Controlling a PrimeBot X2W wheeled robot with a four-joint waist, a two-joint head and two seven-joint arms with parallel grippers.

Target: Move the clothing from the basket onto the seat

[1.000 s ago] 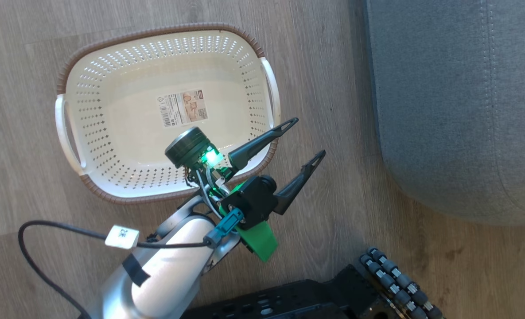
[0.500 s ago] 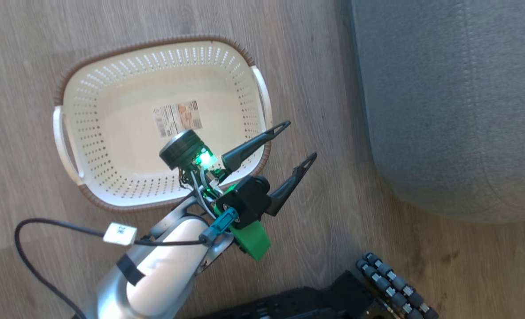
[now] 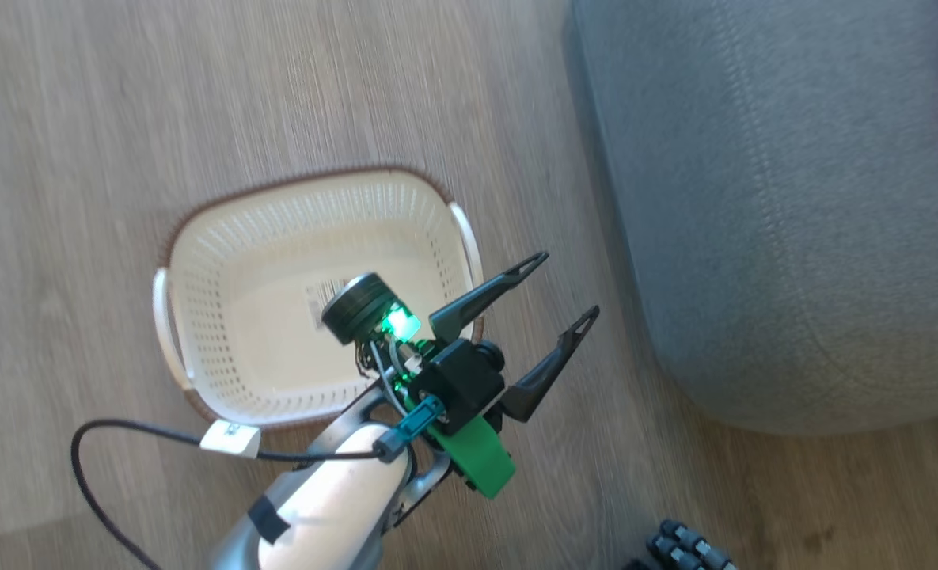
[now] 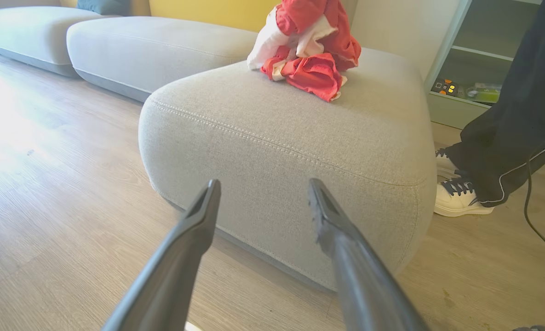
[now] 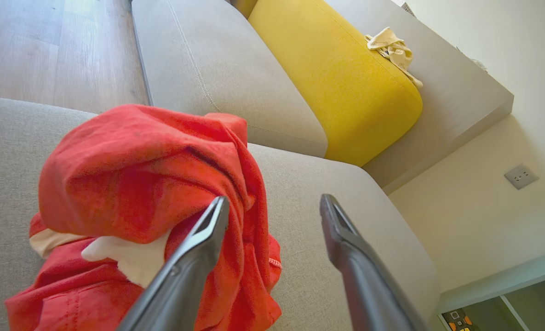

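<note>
From my station, the seat (image 3: 769,206) is the biggest thing. Its rounded grey corner (image 4: 290,128) stands straight ahead of the left gripper (image 4: 264,184), just past the fingertips. A yellow cushion (image 5: 336,87) lies farther out, beyond the right gripper (image 5: 274,200). In the head view the basket (image 3: 294,194) sits on the wood floor (image 3: 81,158) behind and to the left of the left gripper (image 3: 570,283). I see nothing in it but a label on its bottom. The clothing (image 4: 313,59) is heaped red and white on top of the seat, up beyond the left gripper's tips. In the right wrist view the same heap (image 5: 152,174) lies below and to the left of the right gripper. One finger crosses in front of the cloth, and I cannot tell if it touches. Both grippers have their fingers spread, with nothing between them. A person's white shoe (image 4: 461,202) stands to the right of the left gripper, beside the seat.
</note>
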